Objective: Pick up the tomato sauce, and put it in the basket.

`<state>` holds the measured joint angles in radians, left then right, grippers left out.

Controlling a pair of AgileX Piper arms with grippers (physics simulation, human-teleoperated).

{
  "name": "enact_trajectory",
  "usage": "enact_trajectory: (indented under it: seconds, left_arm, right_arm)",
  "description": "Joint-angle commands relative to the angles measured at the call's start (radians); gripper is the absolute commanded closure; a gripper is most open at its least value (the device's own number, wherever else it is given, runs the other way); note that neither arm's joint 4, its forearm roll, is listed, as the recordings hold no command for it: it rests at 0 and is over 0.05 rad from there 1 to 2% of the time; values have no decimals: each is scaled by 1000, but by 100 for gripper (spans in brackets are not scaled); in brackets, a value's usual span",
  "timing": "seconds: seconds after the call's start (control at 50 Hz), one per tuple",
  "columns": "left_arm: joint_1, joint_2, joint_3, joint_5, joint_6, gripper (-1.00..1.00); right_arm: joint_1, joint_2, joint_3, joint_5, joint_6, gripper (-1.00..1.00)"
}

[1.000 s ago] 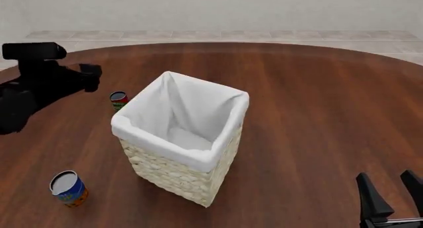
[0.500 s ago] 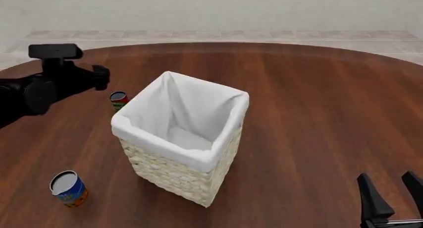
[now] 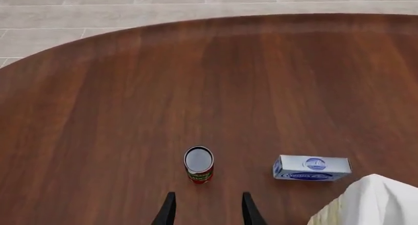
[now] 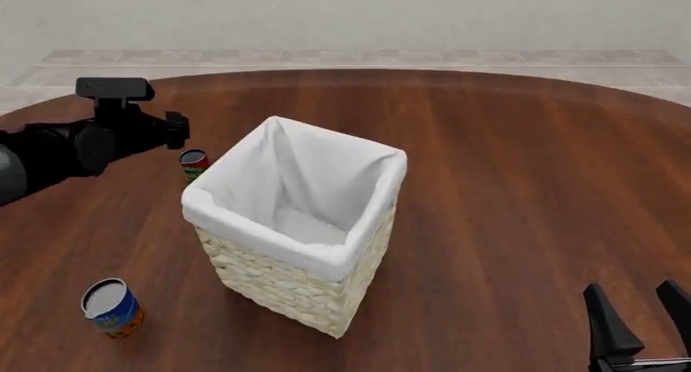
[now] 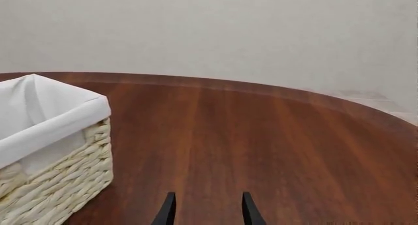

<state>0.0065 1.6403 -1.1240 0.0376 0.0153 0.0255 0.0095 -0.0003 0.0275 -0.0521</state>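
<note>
From the left wrist, the tomato sauce (image 3: 198,164) stands upright on the table (image 3: 98,112), just ahead of the left gripper (image 3: 205,213); the fingers are spread, nothing lies between them, and the can sits roughly in line with the gap but clear of both tips; a blue-and-white box (image 3: 312,168) lies on its side beside the can, and a corner of the basket (image 3: 365,203) shows at the edge. From the front, the left arm (image 4: 76,145) reaches in over the table's left side, its gripper end (image 4: 173,129) above and just short of the sauce (image 4: 194,164), which stands close to the basket's (image 4: 291,283) left wall, outside it; the liner is empty as far as can be seen; a blue can (image 4: 112,306) stands well apart, nearer the camera; the right gripper (image 4: 639,323) idles at the lower right, fingers apart and holding nothing. From the right wrist, its fingers (image 5: 168,211) hang parted over bare wood, the basket (image 5: 52,151) off to one side. So, by my reading, nothing is done yet: the can is neither grasped nor lifted; the approach is nearly lined up, and the closing, the lift, the carry over the rim and the release all remain.
</note>
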Motion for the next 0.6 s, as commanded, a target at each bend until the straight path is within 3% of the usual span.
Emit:
enact_trajectory:
  seconds: [0.02, 0.14, 0.38, 0.6]
  left_arm:
    - [3, 85, -58, -7, 18, -100]
    - [0, 125, -77, -21, 32, -100]
    - [11, 182, -95, -51, 31, -100]
    - [12, 226, -124, -65, 47, -100]
  right_arm:
    - [-3, 16, 0, -14, -1, -100]
    - [-3, 47, 0, -41, -2, -100]
    - [-4, 9, 0, 0, -10, -100]
    - [-3, 63, 0, -49, -16, -100]
